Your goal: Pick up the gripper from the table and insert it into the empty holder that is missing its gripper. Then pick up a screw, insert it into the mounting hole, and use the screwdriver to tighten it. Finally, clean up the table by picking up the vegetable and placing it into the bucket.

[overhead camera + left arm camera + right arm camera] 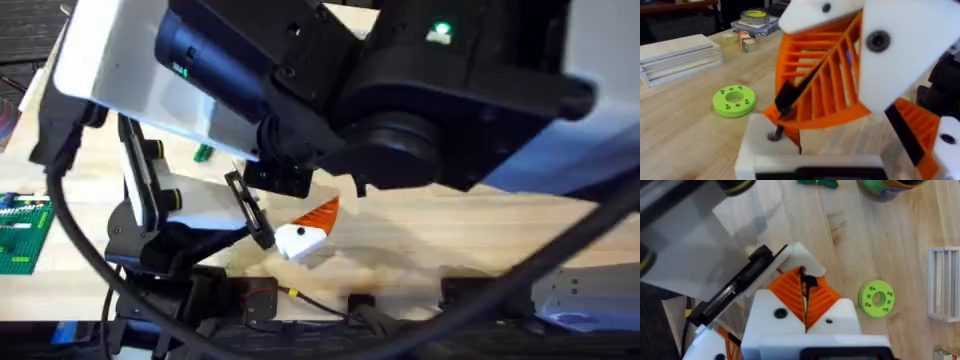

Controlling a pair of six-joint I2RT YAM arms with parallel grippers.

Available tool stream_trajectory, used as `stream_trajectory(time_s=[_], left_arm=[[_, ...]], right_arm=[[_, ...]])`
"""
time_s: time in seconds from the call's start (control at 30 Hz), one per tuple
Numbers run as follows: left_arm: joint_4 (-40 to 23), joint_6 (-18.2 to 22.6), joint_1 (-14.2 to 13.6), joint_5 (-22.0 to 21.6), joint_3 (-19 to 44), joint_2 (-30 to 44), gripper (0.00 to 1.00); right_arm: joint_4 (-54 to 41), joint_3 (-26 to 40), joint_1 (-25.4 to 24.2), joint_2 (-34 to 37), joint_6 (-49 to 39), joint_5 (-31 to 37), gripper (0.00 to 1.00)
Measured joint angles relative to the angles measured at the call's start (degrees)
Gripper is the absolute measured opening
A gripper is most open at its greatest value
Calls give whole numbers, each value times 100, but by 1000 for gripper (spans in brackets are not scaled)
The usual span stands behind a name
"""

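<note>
While its jaws stand wide apart with nothing between them, the left gripper [850, 150] offers its white holder [760, 145] to the screw. Just beyond, the right gripper [806, 307] is clamped pad to pad on a small dark screw. A glimpse of blue shows behind the orange ribs, and the metal tip rests at a hole in the holder's top. The screw looks light and rigid, but its slim shank is likely to twist or slide between ribbed pads. The safer hold would be on the head, with the shaft kept square to the hole. Farther off on the table [850, 240] lies a green disc [734, 100]. At the far side, the vegetable [817, 182] lies near the bucket [885, 186], not yet inside.
</note>
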Motion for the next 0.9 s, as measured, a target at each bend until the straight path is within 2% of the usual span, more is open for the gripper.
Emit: stream_trajectory(time_s=[0.9], left_arm=[[-2, -69, 2, -7, 0, 0, 993]], right_arm=[[104, 64, -44, 141, -2, -17, 7]])
